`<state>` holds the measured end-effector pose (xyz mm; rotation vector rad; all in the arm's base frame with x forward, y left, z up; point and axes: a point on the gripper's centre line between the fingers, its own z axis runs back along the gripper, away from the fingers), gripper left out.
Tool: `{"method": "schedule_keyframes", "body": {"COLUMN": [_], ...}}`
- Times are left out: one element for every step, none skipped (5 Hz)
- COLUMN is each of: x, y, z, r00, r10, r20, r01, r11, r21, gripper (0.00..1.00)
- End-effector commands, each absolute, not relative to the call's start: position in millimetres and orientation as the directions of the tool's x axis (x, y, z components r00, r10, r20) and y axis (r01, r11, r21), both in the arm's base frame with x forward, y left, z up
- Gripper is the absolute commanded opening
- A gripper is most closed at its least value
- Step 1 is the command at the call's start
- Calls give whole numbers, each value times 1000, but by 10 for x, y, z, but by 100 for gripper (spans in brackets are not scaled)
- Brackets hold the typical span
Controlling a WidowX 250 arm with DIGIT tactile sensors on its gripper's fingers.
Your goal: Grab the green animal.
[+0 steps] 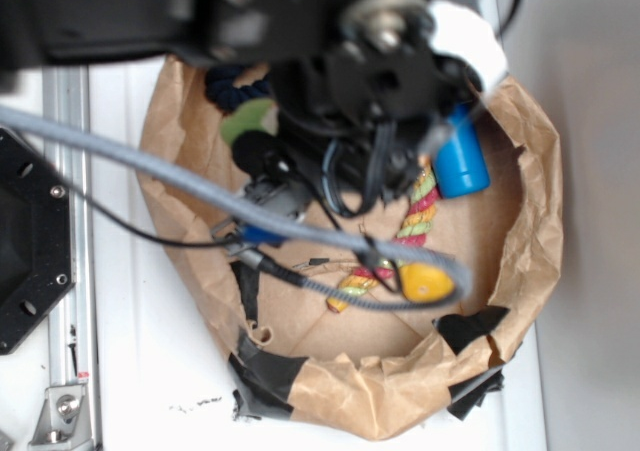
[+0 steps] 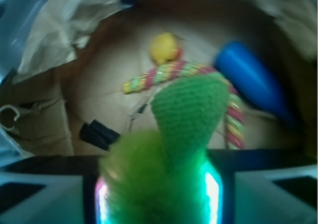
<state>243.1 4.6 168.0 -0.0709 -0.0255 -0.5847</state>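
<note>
In the wrist view the green animal (image 2: 169, 154) fills the space between my fingers: a fuzzy lime body low down and a smoother green knitted part rising above it. My gripper (image 2: 161, 191) is shut on it, and the lit pads (image 2: 212, 191) press against both of its sides. It hangs above the floor of a brown paper bin (image 2: 94, 80). In the exterior view the blurred black arm (image 1: 380, 61) covers the gripper. Only a pale green patch (image 1: 245, 121) shows beside the arm, and I cannot tell whether it is the toy.
Inside the paper bin (image 1: 520, 271) lie a yellow rubber duck (image 1: 425, 283) (image 2: 164, 47), a green-pink-yellow striped rope (image 1: 420, 211) (image 2: 164, 75) and a blue cylinder (image 1: 462, 156) (image 2: 253, 77). A grey cable (image 1: 200, 186) crosses the bin. Black tape (image 1: 265, 371) patches its rim.
</note>
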Motion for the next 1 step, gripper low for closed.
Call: {"method": "schedule_keyframes", "body": {"x": [2553], "y": [-41], "z": [1902], "r00": [981], "r10": [-157], "r20": [113], "r01": [164], "r11": [985], "r21": [-51], "gripper": [0]}}
